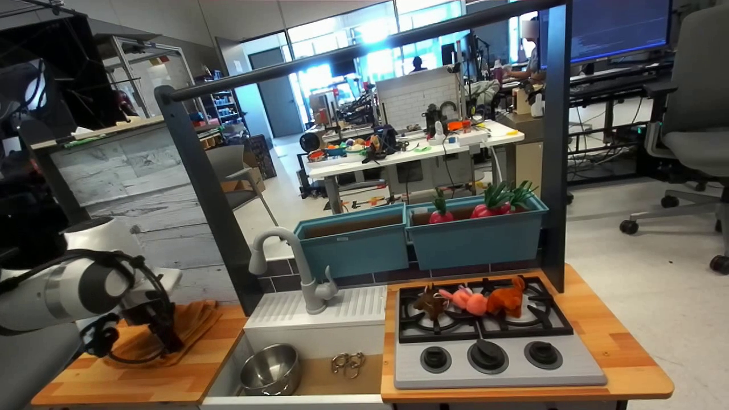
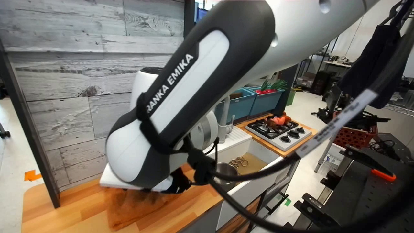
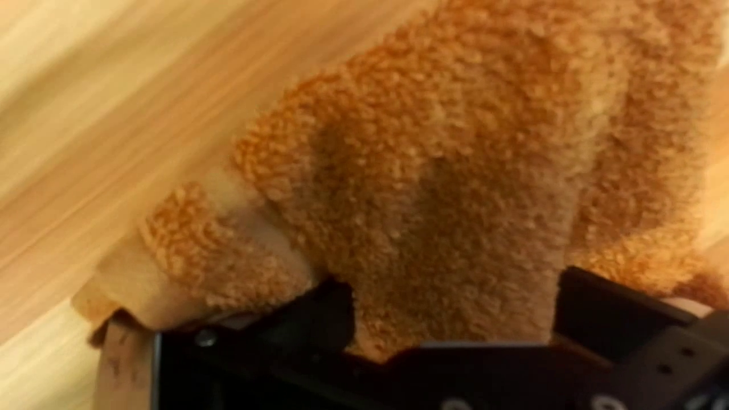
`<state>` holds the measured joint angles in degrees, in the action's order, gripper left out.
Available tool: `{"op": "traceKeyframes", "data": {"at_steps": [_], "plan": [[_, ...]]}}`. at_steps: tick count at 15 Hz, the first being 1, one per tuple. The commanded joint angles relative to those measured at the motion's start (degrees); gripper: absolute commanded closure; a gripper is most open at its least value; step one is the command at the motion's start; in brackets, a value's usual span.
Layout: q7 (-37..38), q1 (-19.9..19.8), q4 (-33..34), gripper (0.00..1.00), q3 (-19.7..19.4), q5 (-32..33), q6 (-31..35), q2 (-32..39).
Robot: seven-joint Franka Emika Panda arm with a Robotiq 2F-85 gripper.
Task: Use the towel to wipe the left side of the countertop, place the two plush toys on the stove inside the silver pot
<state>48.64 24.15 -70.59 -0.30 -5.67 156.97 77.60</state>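
The gripper [image 3: 455, 279] gapes over the towel [image 3: 444, 136] near the left countertop's [image 1: 148, 384] middle; I'd call the wiping unfinished. The plush toys [image 1: 471, 303] sit on the stove [image 1: 459, 357], not yet in the sink's [image 1: 316, 340] silver pot [image 1: 271, 370].

The white-and-charcoal arm [image 2: 220, 74] reads EMIKA; its black cable [image 2: 258, 175] wears a pale label [image 2: 336, 123]; the gripper [image 3: 455, 276] is black

Lab — robot arm [image 2: 220, 77], cluttered workbench [image 1: 501, 138], monitor [image 1: 621, 28]

Towel [image 2: 132, 207], orange-brown: lies on countertop [image 2: 71, 215] beneath my arm [image 2: 207, 84]. Silver pot [image 2: 226, 169], partly hidden: sits in sink [image 2: 245, 194]. Plush toys [image 2: 279, 120]: on stove [image 2: 278, 134].
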Motion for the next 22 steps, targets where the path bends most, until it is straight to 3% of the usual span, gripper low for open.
{"op": "traceKeyframes", "data": {"at_steps": [1, 3, 6, 9, 14, 17, 19, 22], "plan": [[-6.0, 2.9, -5.9, 0.0, 5.8, 1.2, 4.0, -0.8], [-9.1, 5.0, -5.8, 0.0, 7.6, 0.5, 2.0, -0.4], [-8.8, 5.8, -6.6, 0.0, 6.3, -0.5, -1.1, -1.0], [-4.3, 4.3, -9.8, 0.0, 1.5, -2.0, -1.6, -2.7], [1.5, -0.2, -15.9, 0.0, -3.3, -3.4, -1.2, -6.0], [5.7, -2.1, -16.0, 0.0, -5.7, -4.2, -3.5, -6.1], [5.1, -2.7, -14.8, 0.0, -4.7, -3.0, -4.5, -5.7], [2.6, -0.4, -12.6, 0.0, -2.3, -1.1, -3.5, -4.2]]}}
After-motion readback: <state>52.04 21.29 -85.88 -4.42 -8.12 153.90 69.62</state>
